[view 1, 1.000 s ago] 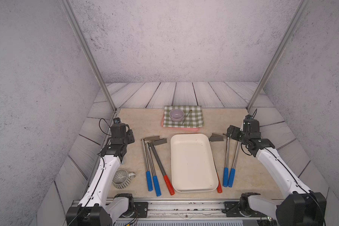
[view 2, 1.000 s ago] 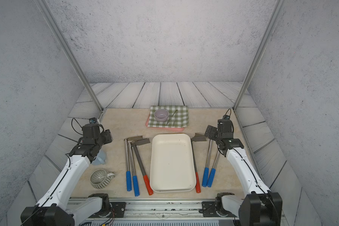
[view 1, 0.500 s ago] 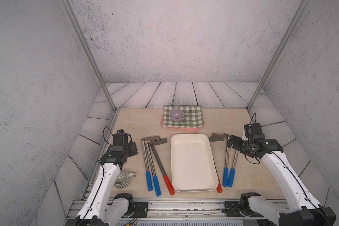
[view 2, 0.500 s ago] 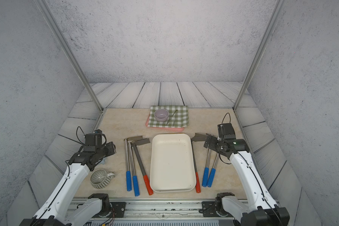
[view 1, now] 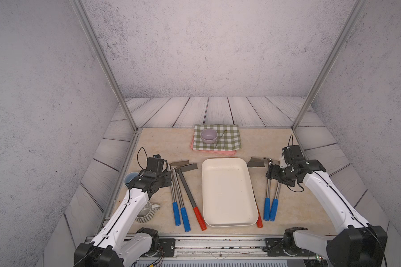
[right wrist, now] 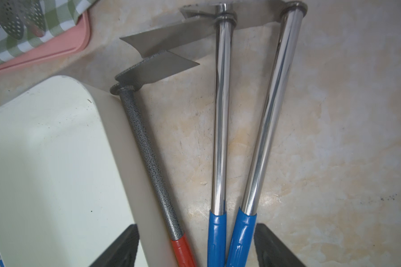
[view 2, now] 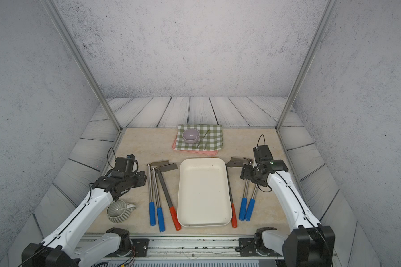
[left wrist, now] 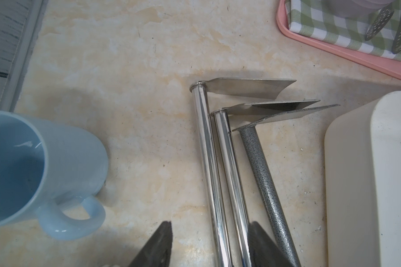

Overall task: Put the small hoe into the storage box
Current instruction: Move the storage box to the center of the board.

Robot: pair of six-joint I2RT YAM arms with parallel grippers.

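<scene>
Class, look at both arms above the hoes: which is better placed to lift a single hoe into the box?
Probably left: the left gripper straddles only two chrome shafts with its jaws; the right gripper spans two blue handles and a red handle lying alongside the storage box.

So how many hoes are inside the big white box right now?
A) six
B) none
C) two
B: the storage box shows only its bare cream floor, and the hoes all lie on the table on either side of it.
</scene>
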